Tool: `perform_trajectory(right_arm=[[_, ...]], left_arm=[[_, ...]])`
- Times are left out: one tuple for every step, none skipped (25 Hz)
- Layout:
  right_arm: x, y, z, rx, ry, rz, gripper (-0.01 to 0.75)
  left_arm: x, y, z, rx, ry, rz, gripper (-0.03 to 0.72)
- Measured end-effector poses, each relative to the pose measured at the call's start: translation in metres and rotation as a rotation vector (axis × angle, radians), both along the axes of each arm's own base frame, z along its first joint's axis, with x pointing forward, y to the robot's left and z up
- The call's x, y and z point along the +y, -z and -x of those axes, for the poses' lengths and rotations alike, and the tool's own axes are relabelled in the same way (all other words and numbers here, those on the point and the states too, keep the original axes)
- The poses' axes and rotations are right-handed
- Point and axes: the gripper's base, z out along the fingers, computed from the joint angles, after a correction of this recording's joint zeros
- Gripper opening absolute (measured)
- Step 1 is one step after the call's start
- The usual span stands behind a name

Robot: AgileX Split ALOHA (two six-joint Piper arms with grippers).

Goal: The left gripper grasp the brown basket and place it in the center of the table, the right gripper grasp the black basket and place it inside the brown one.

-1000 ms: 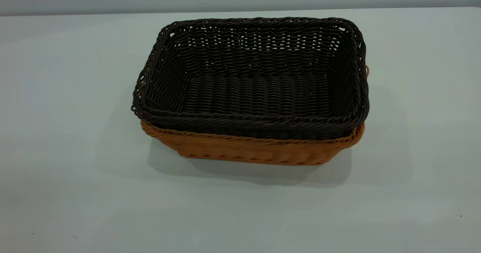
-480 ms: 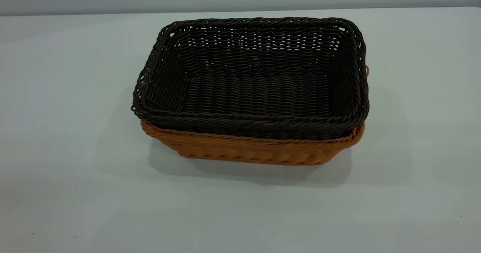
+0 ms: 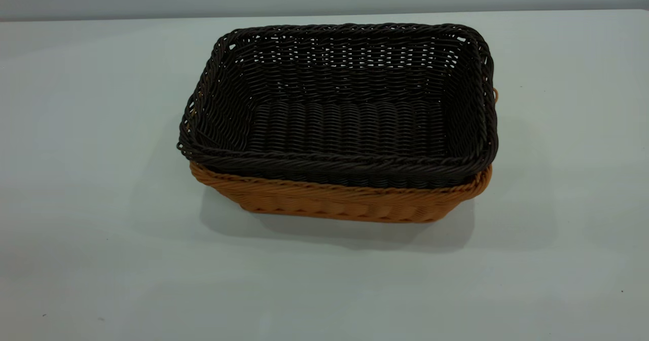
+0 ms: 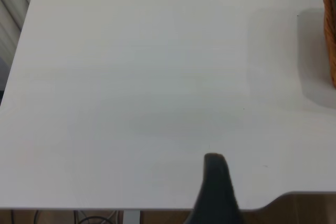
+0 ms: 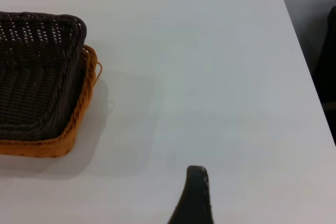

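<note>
1. Your right claw [image 5: 195, 195] is hanging over bare counter [image 5: 210, 77], well apart from the baskets. Only one dark finger is showing in its wrist view, so you cannot tell whether it is spread or pressed together. It is carrying nothing you can see.
2. Your left claw [image 4: 216, 190] is sitting near the counter's edge on the other side, even farther off. Again a single finger is showing, so its state cannot be told.
3. Moving outward from the right claw, the black basket [image 3: 339, 103] is lying inside the brown basket [image 3: 345, 204], rims roughly parallel. The black rim is riding just above the brown one all round.
4. The pair is sitting near the counter's middle, with the long axis running across the exterior view, left to right.
5. The right claw is the nearer one: it is facing the short end where the brown basket's small loop [image 5: 97, 69] is sticking out.
6. Nothing else is standing on the counter, and nothing is lying between either claw and the baskets.
7. Judging by this, both placements are looking finished, so you are probably only parking the arms.
</note>
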Motion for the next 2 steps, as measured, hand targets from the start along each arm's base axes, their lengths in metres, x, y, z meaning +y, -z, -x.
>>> perform_trajectory(right_arm=[[0.0000, 0.0000, 0.0000, 0.000, 0.000, 0.000, 0.582], [0.0000, 0.0000, 0.0000, 0.000, 0.000, 0.000, 0.582]], left_arm=[[0.0000, 0.0000, 0.0000, 0.000, 0.000, 0.000, 0.499], [0.0000, 0.0000, 0.0000, 0.000, 0.000, 0.000, 0.499]])
